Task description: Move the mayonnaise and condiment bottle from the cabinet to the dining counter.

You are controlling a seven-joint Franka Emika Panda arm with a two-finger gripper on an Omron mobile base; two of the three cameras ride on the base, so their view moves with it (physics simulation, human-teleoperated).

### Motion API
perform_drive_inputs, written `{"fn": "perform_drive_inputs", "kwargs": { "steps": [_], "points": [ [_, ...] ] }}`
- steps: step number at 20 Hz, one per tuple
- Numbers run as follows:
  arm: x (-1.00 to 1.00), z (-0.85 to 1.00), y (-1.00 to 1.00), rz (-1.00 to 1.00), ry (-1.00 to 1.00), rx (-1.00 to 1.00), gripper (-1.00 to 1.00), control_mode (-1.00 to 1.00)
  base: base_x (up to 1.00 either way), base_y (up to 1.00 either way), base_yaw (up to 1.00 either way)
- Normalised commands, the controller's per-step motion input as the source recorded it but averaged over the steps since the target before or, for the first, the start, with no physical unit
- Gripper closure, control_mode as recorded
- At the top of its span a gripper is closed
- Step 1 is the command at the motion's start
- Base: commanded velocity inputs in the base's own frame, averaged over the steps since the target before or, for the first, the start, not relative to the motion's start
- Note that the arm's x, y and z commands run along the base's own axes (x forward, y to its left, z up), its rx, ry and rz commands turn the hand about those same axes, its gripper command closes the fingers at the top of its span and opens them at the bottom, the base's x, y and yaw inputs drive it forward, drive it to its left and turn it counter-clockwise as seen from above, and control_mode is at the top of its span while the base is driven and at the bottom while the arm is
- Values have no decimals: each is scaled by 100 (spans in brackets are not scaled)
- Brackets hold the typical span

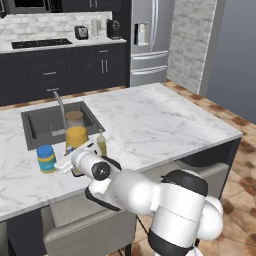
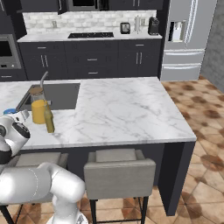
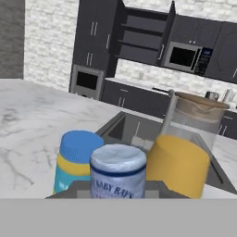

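The mayonnaise (image 1: 46, 158) stands upright on the dining counter (image 1: 150, 120), left of the sink's front corner, its blue lid and yellow body (image 3: 76, 162) plain in the hand view. My gripper (image 1: 67, 162) hovers low over the counter just right of it. Pressed between its dark fingers is the condiment bottle (image 3: 118, 171), upright, showing a pale label with blue lettering; its base is hidden. From the right base view the gripper (image 2: 19, 116) sits at the counter's near left edge. Far behind, the cabinet (image 3: 141, 46) hangs open with dark shelves.
A tan-lidded jar (image 1: 74, 119) of yellow juice stands right behind the gripper by the sink (image 1: 45, 122) and faucet (image 1: 60, 105). A thin yellowish bottle (image 1: 102, 144) is to the right. Grey stools (image 2: 118, 168) line the near side.
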Motion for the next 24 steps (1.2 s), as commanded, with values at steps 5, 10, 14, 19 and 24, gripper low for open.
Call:
{"fn": "perform_drive_inputs", "kwargs": {
  "steps": [5, 10, 14, 19, 24],
  "points": [
    [16, -4, 0, 0, 3, 4, 100, -100, 0, 0, 0],
    [26, -7, 0, 0, 7, 6, 100, -100, 0, 0, 0],
    [21, -18, 0, 0, 12, 6, 100, -100, 0, 0, 0],
    [12, -27, 0, 0, 11, 6, 100, -100, 0, 0, 0],
    [21, -24, -1, 0, 3, 5, 100, -100, 0, 0, 0]
  ]
}}
